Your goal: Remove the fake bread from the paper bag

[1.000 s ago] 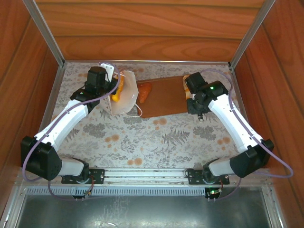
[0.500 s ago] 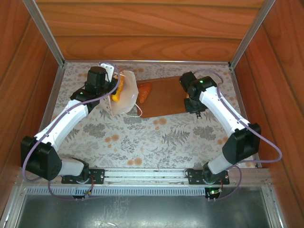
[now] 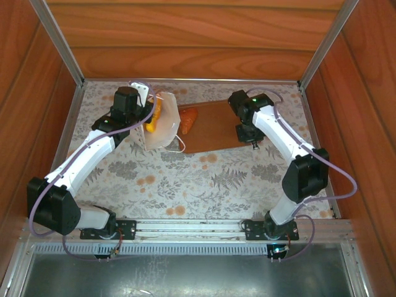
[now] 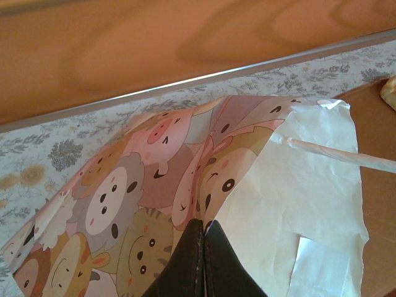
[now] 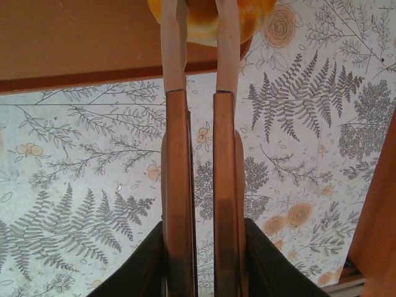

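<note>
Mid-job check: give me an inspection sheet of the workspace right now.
Surface: fern-patterned table, brown board at its far side.
Job's things: paper bag held beside the board's left end, yellow bread showing inside; orange bread on the board beside it; golden bread at the right gripper tips.
Clutter: nothing seen.
Grippers: left gripper pinched shut on the bag's edge; right gripper fingers narrowly apart, grip unclear.
Cables: purple cable looping along each arm.
Surroundings: wooden walls, metal frame posts.

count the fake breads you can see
3 fake breads: one in the mouth of the paper bag, one on the board beside it, one at the right end effector. More may hide in the bag.
</note>
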Controlling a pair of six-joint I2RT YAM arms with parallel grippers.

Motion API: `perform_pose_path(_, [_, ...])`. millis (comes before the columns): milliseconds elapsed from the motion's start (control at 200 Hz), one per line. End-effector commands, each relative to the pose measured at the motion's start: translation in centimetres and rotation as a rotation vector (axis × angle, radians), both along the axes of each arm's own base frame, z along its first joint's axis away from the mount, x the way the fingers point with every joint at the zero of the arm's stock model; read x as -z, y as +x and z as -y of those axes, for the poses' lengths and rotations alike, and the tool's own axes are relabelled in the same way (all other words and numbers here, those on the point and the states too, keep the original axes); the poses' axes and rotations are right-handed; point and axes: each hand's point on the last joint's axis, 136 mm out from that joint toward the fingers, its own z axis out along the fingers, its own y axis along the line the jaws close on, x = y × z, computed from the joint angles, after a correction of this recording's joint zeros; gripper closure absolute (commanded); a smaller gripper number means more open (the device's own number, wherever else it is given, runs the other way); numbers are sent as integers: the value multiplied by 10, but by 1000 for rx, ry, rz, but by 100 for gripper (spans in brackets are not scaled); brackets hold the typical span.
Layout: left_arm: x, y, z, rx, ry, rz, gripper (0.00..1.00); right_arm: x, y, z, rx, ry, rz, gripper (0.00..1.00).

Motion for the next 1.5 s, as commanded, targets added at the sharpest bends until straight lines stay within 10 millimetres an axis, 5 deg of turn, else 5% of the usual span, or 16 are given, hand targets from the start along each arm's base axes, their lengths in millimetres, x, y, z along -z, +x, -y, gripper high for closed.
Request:
perform_pose_path(0, [-11, 0, 3, 6, -21, 34, 100, -4, 4, 9, 11, -54, 1, 75])
perform_pose_path(300, [-11, -1, 2, 6, -18, 36, 100, 10, 6, 14, 20, -109, -43, 71])
perform_pose_path(560, [-14, 0, 3, 8, -19, 44, 100, 17, 6, 6, 19, -80, -76, 57])
perform_pose_path(1094, [-17, -1, 4, 18, -25, 47, 100, -12, 9, -5, 13, 16, -13, 53])
perform_pose_path(1259, [-15, -2, 4, 19, -23, 45, 100, -27, 4, -34, -30, 218, 32, 58])
perform_pose_path(1499, [-12, -2, 5, 21, -29, 35, 100, -78, -17, -87, -128, 604, 140, 58])
